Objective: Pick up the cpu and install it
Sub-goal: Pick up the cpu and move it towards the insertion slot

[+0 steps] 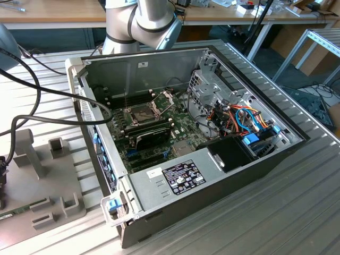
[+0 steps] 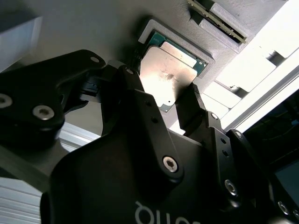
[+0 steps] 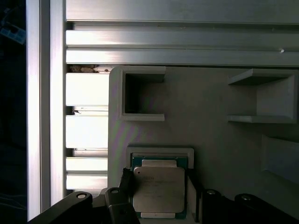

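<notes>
Closest to the lens in the second wrist view is the gripper (image 2: 161, 84), a chunky black body dotted with hex bolts. It's parked right over the cpu (image 2: 170, 65). The chip lies flat, silver lid up, down in a shallow square pocket of a grey fixture plate (image 2: 93, 28). Honestly can't tell whether the gripper is pinching it or just sitting loose around it.

The first wrist view has the same setup. A thin green edge peeks out around the metal lid, and a couple of box-shaped holders rise from the plate a bit further on. The plate rests on a ribbed aluminium tabletop (image 3: 187, 42), slats catching a lot of light.

In the exterior view, that slatted table carries an open PC case (image 1: 212, 186) lying on its side, motherboard (image 1: 183, 130) facing up. The socket frame (image 1: 164, 98) is hinged up, with a black card (image 1: 151, 135) just beside the socket. Black cables (image 1: 32, 79) snake in from the exterior view's left and over the case wall.

Behind the case stands the arm (image 1: 141, 21), silver with pale blue. Further back are wood-topped benches (image 1: 53, 10), a bare metal rack (image 1: 319, 42) at the exterior view's right, and dark floor.
</notes>
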Motion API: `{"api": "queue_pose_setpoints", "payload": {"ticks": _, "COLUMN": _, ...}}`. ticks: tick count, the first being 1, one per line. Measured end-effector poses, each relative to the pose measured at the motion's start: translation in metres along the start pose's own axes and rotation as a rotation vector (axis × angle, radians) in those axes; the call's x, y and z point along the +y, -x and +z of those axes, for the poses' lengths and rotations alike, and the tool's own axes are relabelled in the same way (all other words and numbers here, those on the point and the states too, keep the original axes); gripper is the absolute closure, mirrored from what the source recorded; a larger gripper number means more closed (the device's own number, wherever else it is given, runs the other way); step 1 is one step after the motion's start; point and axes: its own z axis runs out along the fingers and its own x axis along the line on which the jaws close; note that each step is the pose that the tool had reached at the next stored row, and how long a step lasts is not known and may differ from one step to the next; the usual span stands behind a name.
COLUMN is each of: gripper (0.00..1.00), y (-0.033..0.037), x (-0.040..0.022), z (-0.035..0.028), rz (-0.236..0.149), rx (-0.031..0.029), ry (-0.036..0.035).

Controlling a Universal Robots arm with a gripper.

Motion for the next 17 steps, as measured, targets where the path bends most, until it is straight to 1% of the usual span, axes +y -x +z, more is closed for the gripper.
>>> {"api": "queue_pose_setpoints", "payload": {"ticks": 3, "gripper": 0.45, "y": 0.0, "x": 0.0, "z": -0.0001, "rz": 0.0, "rx": 0.0, "ry": 0.0}}
{"api": "queue_pose_setpoints", "payload": {"ticks": 4, "gripper": 0.38, "y": 0.0, "x": 0.0, "z": -0.0001, "rz": 0.0, "rx": 0.0, "ry": 0.0}}
{"api": "queue_pose_setpoints", "payload": {"ticks": 14, "gripper": 0.38, "y": 0.0, "x": 0.0, "z": -0.0002, "rz": 0.0, "rx": 0.0003, "ry": -0.0002}}
{"api": "queue_pose_setpoints", "payload": {"ticks": 17, "gripper": 0.38, "y": 0.0, "x": -0.0001, "z": 0.0008, "rz": 0.0, "rx": 0.0003, "ry": -0.0001}}
